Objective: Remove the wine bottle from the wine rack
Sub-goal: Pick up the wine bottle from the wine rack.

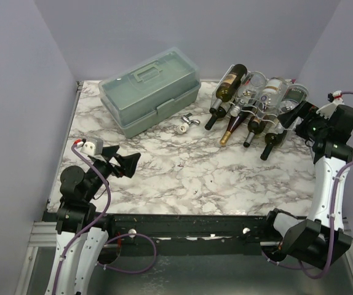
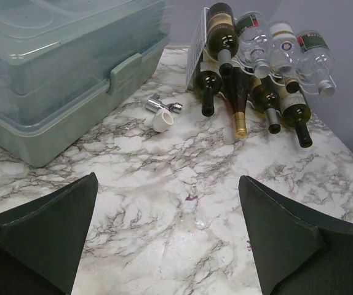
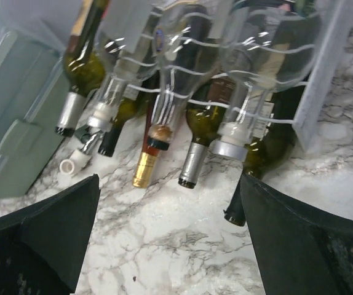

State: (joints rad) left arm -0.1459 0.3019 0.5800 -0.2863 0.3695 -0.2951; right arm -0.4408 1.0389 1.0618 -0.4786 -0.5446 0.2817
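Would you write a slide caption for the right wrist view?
Open right hand faces the wine rack, whose wine bottles lie necks-forward above the marble table.

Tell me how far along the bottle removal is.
Nothing looks done: the wine bottles all lie in the wine rack. In hand: the right end effector, open, faces their necks without touching; the left end effector is open, well away. Left: grip a bottle and lift it out.
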